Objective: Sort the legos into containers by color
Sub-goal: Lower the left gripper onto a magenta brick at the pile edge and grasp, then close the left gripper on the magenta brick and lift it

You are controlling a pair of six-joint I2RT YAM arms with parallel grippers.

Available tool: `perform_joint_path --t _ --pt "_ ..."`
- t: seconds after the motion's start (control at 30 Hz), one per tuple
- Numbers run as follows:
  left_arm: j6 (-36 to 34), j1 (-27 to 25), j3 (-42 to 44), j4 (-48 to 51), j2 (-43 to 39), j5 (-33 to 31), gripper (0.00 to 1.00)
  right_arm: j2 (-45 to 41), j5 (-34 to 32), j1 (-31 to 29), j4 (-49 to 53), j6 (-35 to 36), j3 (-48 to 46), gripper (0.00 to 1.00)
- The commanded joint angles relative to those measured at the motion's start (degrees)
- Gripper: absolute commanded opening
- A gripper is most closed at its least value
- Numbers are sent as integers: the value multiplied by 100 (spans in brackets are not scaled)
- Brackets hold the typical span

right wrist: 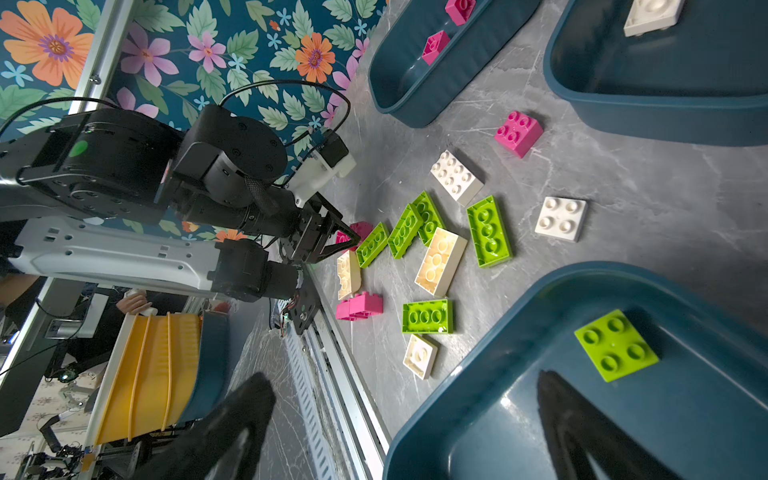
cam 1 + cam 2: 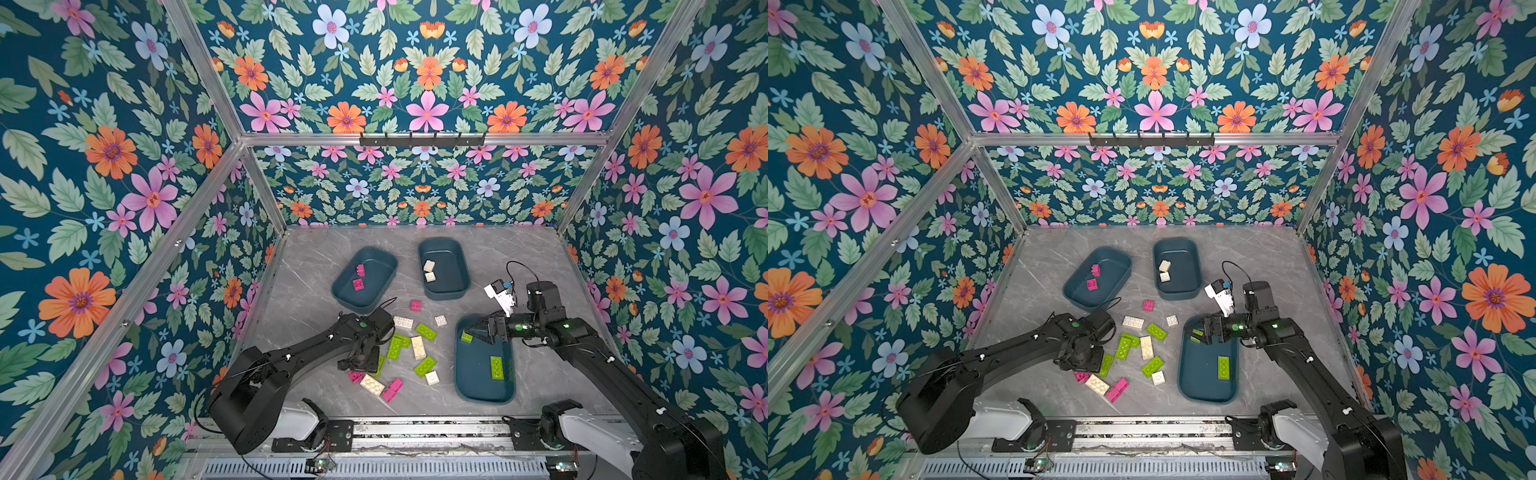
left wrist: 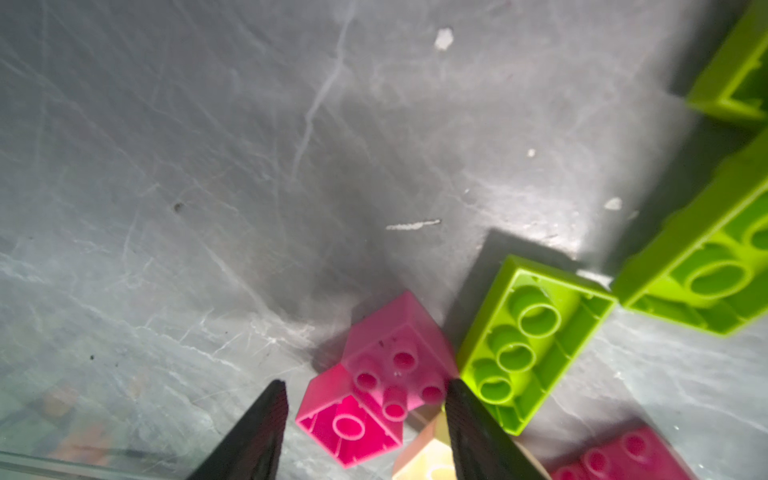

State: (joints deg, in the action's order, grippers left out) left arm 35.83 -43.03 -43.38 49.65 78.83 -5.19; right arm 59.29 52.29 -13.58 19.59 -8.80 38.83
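Note:
My left gripper (image 2: 360, 368) hangs low at the near-left end of the loose legos (image 2: 417, 347). In the left wrist view my left gripper (image 3: 365, 382) is open astride a square pink brick (image 3: 399, 332): one finger touches the brick and a gap shows at the other. Lime bricks (image 3: 528, 340) lie right beside it. My right gripper (image 2: 476, 334) is open and empty over the right container (image 2: 482, 386), which holds a square green brick (image 1: 615, 345) and an oblong green brick (image 2: 496, 368). The left container (image 2: 376, 274) holds two pink bricks (image 2: 358, 284). The back container (image 2: 446, 270) holds two cream bricks (image 2: 430, 276).
Loose pink (image 2: 416, 305), cream (image 2: 403, 322), white (image 2: 440, 320) and lime (image 2: 426, 331) bricks lie scattered between the three tubs. An aluminium rail (image 2: 415, 428) runs along the table's front edge. Floral walls close in the left, back and right sides.

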Motion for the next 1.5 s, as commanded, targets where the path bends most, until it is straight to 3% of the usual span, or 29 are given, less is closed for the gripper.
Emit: perform_joint_path --t 0.0,0.37,0.57,0.83,1.0,1.23,1.47 --pt "29 7 55 11 53 23 62 -21 -1 -3 9 -8 2 99" --pt "349 108 11 -278 284 -672 61 -79 -56 -4 62 -13 37 99" --pt "330 276 -39 -371 302 -753 62 -93 -72 -4 87 -8 37 99" --pt "310 291 -222 53 6 -265 65 -78 -73 -4 65 -33 37 99" --pt "655 286 111 -235 -229 148 65 -49 -40 -10 -65 -105 -6 99" --pt "688 286 148 -625 5 148 59 -53 -28 -4 -35 -78 -16 99" --pt "717 304 271 -735 51 282 59 -136 -62 -3 -10 -87 -75 99"
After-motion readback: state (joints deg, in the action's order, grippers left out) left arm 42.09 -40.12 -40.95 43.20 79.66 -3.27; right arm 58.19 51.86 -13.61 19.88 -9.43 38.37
